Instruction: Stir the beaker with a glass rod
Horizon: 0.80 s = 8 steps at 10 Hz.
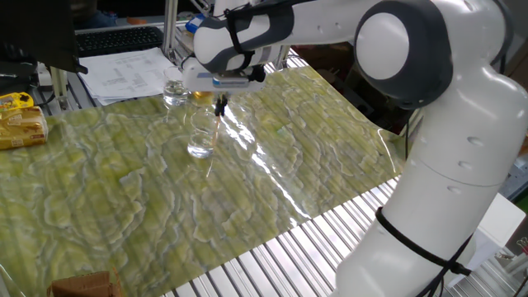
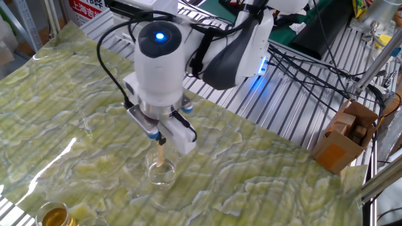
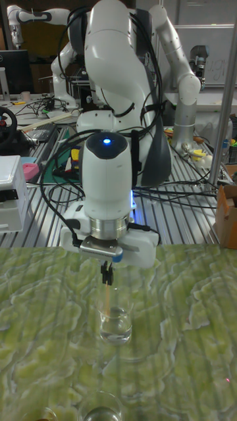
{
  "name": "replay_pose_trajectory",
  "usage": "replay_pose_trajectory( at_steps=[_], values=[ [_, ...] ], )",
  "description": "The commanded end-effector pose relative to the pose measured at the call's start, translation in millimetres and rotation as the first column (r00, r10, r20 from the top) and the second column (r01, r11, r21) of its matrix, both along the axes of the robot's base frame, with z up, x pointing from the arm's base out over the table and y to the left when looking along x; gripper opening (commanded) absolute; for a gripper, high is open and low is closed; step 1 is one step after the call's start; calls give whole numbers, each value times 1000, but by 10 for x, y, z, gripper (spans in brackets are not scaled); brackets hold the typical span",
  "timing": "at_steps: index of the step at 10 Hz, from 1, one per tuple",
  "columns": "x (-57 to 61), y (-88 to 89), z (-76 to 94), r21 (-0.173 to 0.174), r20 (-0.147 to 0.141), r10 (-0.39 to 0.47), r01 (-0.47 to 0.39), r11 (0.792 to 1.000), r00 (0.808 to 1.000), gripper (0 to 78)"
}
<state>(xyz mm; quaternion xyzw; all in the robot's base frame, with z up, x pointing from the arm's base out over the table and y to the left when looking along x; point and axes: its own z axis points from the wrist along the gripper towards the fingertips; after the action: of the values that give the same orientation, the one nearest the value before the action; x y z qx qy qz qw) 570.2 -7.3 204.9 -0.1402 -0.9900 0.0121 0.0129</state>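
Near the middle of the mat [image 1: 124,206], toward its far edge, you have the beaker [image 1: 201,142] standing upright, one of them, clear and seemingly holding a little liquid at the bottom.

Gripper [image 3: 106,271] hangs right above it, fingers pinched together on the top end of the glass rod [image 3: 106,297]. One rod only. It runs down at a slight tilt with its lower end inside the beaker; whether the tip touches the bottom or wall, you cannot tell from these views.

Handling, as a judgement:
- Rod is stiff, thin, smooth and brittle. Expect it to slip or pivot in the fingers if it bumps the glass wall. The hold near its upper end looks right, since it leaves the length free to reach into the beaker
- Beaker looks light and nothing pins it down; a sideways push from the rod could slide or tip it on the mat. Keep the circles small and away from the wall

Count of the rest: one glass vessel with amber liquid [image 2: 53,216] near the mat's corner, and beside it one more clear glass [image 1: 174,93]. Both stand well apart from the beaker. One cardboard box [image 2: 342,139] sits off the mat on the metal table [image 2: 295,94]
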Motion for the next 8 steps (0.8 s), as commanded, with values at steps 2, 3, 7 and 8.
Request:
replay_pose_trajectory(
  at_steps=[2,3,7,8],
  values=[
    [-42,372,10,21,7,-79,79,997,997,12],
    [10,383,11,24,12,-87,86,996,996,12],
    [418,165,2,-8,30,-29,29,1000,999,12],
    [428,66,-18,-9,34,-8,8,1000,999,12]
  ],
)
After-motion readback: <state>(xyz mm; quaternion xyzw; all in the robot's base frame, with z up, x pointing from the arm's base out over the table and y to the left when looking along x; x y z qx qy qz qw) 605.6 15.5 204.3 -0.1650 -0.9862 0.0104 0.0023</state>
